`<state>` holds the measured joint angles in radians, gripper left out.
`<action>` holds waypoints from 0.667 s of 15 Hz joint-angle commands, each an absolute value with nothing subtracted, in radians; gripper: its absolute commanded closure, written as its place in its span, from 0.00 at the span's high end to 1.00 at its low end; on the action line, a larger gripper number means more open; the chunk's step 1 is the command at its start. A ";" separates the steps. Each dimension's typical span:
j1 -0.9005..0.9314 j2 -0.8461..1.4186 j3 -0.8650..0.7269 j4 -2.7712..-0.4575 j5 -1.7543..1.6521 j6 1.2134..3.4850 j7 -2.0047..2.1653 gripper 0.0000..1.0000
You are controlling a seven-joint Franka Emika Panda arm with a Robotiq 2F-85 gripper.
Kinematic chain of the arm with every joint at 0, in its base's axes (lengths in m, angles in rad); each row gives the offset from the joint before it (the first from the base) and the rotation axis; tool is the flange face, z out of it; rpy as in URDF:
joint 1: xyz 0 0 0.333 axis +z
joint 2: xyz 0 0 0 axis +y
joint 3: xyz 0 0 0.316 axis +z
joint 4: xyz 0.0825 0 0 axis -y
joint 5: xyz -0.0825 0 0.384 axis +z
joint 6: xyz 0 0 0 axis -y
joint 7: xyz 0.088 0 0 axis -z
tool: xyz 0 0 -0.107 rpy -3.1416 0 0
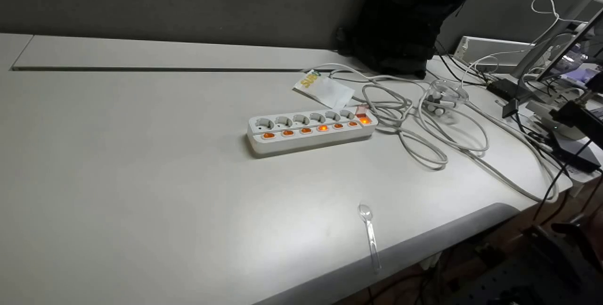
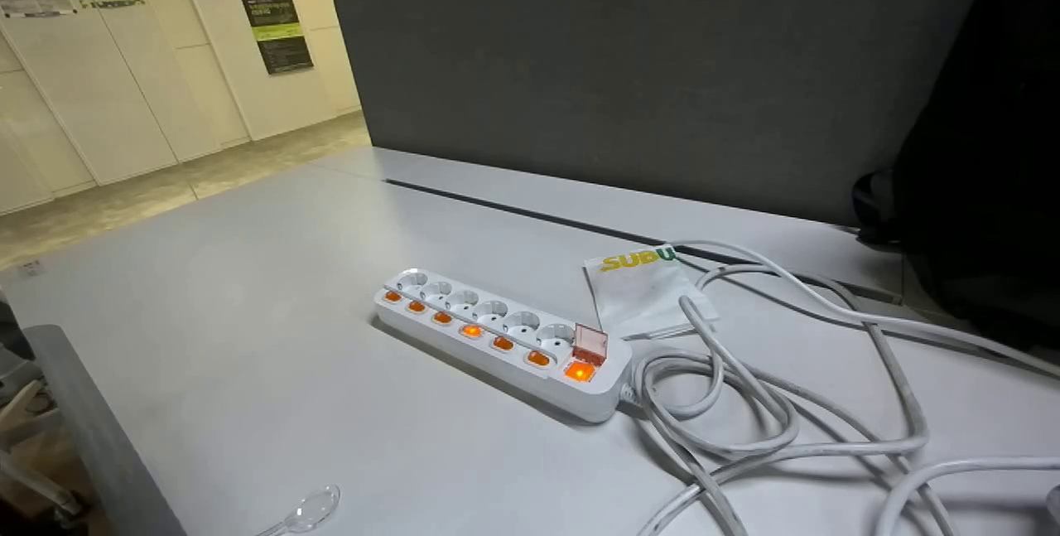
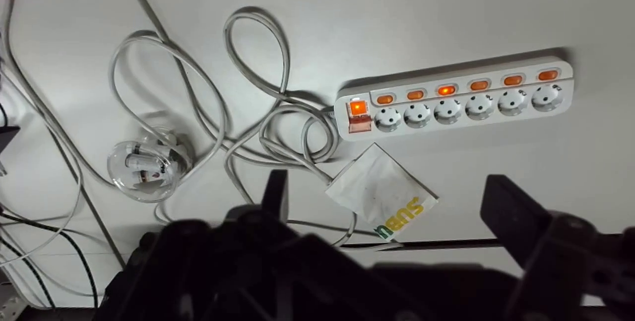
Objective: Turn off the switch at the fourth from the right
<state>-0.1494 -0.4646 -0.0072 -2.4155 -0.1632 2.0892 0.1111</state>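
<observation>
A white power strip (image 1: 306, 143) lies flat on the table in both exterior views (image 2: 497, 370) and in the wrist view (image 3: 464, 79). It has a row of sockets with a row of small orange switches beside them. One small switch near the row's middle is lit (image 1: 322, 128); it also glows in the other views (image 2: 471, 330) (image 3: 446, 90). The other small switches are unlit. The main switch (image 1: 364, 120) at the cable end is lit, its clear cover (image 2: 590, 345) raised. My gripper (image 3: 389, 197) is open and empty, apart from the strip; it is outside both exterior views.
A white paper packet (image 3: 379, 187) lies beside the strip's cable end. Looped grey cable (image 1: 400, 107) and a clear plastic container (image 3: 149, 167) are near that end. A clear spoon (image 1: 370, 234) lies at the front edge. A black backpack (image 1: 405, 17) stands by the grey partition (image 2: 662, 64).
</observation>
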 commanded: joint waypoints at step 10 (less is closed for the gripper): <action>-0.146 0.074 -0.090 -2.223 -0.100 2.305 0.098 0.11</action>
<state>-0.1579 -0.0225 -0.0697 -2.3122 -0.1353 2.3292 0.1088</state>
